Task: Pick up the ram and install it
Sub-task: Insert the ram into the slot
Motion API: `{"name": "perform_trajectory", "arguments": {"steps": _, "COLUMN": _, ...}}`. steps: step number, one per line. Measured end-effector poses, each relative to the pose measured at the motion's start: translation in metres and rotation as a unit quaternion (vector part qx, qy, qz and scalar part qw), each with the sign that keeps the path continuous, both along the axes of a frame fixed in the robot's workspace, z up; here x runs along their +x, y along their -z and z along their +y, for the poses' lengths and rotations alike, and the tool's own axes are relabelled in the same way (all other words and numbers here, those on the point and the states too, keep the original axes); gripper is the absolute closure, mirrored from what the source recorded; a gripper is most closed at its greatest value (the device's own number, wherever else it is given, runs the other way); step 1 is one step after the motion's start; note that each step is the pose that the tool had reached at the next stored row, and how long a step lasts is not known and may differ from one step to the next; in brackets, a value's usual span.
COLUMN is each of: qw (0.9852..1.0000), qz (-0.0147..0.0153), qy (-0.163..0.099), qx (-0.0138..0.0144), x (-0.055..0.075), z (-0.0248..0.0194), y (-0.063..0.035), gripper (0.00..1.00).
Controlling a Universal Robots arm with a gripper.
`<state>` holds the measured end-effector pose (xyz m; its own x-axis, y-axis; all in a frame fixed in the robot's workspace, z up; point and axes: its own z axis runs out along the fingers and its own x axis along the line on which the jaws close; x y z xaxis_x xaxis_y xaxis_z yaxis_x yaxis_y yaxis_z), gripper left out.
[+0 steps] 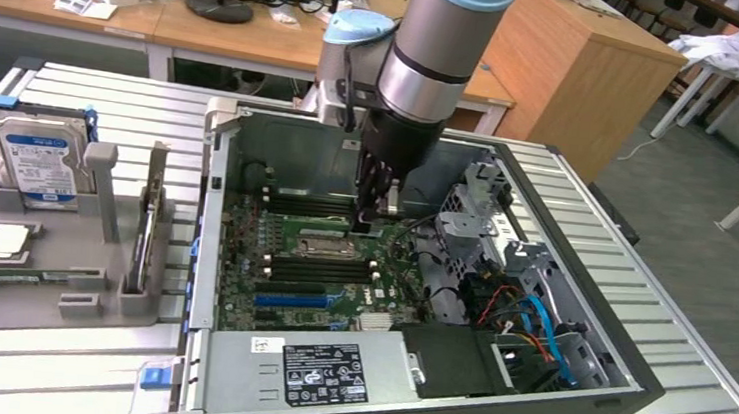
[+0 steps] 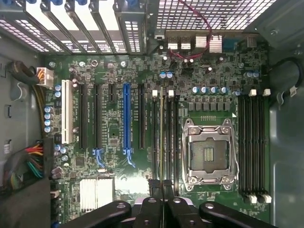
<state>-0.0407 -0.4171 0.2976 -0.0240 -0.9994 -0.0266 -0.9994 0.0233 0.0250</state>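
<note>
Gripper [image 1: 372,217] is closed on the ram [image 2: 161,137], pinching it at one end. It hangs low inside the open computer case [image 1: 621,390], under the arm [image 1: 437,52]. In the wrist view the ram shows edge-on as a thin, gold-tinged line running straight out from the fingertips [image 2: 151,186]. It lies along the black memory slots [image 2: 170,137] just beside the CPU socket [image 2: 209,152], parallel to them. Can't tell if it is seated in a slot or just above one. White latch tabs [image 2: 155,93] sit at the far end of those slots.

A second bank of memory slots [image 2: 251,147] is on the other side of the socket. The blue expansion slot [image 2: 126,118] and white slot [image 2: 67,111] are further out on the green motherboard [image 2: 109,66]. The power supply [image 1: 322,374] with its black label is at the near end of the case. Blue and orange cables [image 1: 536,327] are on the exterior view's right.

Outside the case, on the exterior view's left, a grey holder tray [image 1: 14,286] sits on the slatted metal table [image 1: 61,371]. A hard drive [image 1: 40,153] stands upright in the tray.
</note>
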Motion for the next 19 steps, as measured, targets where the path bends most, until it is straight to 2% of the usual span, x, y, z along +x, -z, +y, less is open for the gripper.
{"name": "perform_trajectory", "arguments": {"steps": 19, "qw": 1.0000, "qz": -0.0015, "qy": 0.000, "qx": 0.0000, "x": 0.000, "z": 0.0000, "y": 0.0203, "gripper": 0.88}}
